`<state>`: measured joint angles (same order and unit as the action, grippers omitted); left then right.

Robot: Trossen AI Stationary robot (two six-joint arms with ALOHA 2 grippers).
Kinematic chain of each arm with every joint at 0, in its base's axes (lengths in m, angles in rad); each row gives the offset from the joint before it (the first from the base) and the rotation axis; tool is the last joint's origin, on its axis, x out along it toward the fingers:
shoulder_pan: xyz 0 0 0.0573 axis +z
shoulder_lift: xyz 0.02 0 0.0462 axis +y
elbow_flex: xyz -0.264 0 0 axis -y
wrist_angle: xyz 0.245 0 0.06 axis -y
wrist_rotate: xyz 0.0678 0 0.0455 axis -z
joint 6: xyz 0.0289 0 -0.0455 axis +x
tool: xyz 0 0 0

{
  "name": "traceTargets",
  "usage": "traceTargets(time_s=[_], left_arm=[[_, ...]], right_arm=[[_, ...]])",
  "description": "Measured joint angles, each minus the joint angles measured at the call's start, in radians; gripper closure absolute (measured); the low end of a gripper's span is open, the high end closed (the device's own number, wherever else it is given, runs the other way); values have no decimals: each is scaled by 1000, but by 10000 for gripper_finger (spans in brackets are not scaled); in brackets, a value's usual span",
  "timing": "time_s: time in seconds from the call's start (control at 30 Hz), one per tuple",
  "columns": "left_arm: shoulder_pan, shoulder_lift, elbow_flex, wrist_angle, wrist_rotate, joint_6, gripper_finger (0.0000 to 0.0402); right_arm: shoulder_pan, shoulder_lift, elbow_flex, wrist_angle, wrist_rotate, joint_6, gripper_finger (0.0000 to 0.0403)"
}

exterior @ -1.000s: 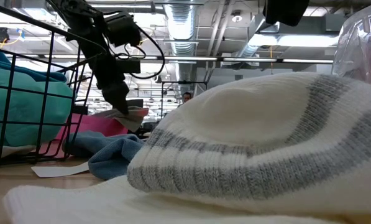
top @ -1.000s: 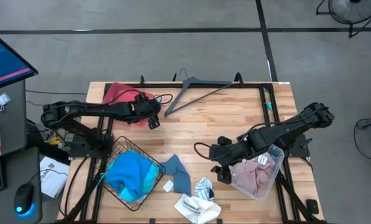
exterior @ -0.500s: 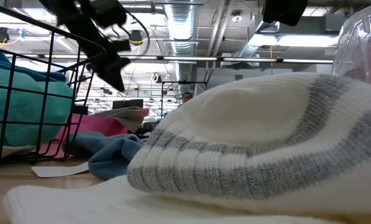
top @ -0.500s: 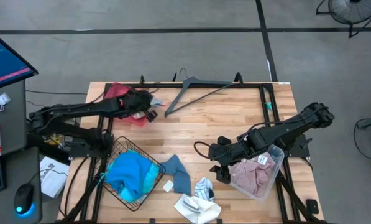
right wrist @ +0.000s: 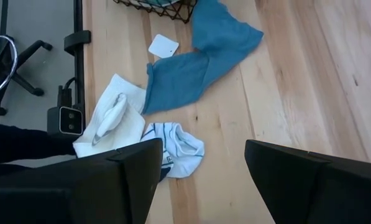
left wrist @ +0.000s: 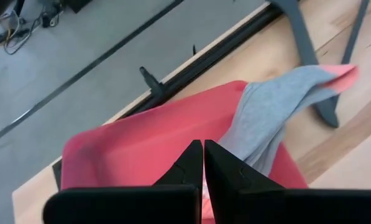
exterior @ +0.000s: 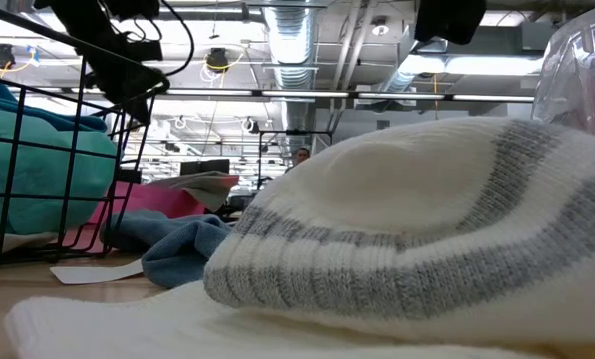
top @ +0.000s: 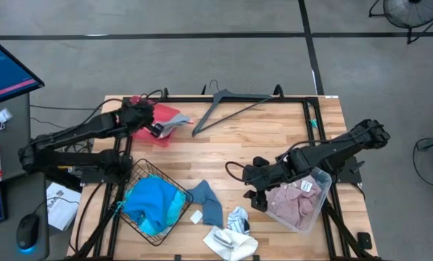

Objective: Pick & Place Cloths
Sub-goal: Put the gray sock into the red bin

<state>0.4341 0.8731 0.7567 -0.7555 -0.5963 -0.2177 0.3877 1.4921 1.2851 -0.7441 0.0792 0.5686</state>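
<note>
Left claw (left wrist: 203, 155) now shut, empty, drawn back over red tray (left wrist: 141, 149), grey sock (left wrist: 266, 115) seemingly left there.

sock (top: 174, 122) on tray (top: 145, 110), far-left table corner | hanger (top: 227, 104) along far edge | basket (top: 140, 217) holding cloth (top: 152, 199), near-left | bin (top: 319, 196) holding garment (top: 292, 205), right edge

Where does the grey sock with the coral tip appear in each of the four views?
High view: grey sock on the red tray, far-left corner.
Low view: pale strip above the pink tray.
Left wrist view: sock draped over the tray edge.
Right wrist view: not in it.
Shared landmark: the red tray.
</note>
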Motion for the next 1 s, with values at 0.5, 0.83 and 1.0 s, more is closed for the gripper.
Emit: traceTargets(time_s=[0.5, 0.83, 1.0], left_arm=[[1, 19, 0, 33, 158, 100, 301], [-86, 73, 0, 375, 372, 122, 153], [-120, 179, 0, 502, 373, 184, 132]], right_arm=[[-2, 0, 0, -4, 0, -2, 178], [-2, 0, 0, -4, 0, -2, 178], [-2, 0, 0, -4, 0, -2, 178]])
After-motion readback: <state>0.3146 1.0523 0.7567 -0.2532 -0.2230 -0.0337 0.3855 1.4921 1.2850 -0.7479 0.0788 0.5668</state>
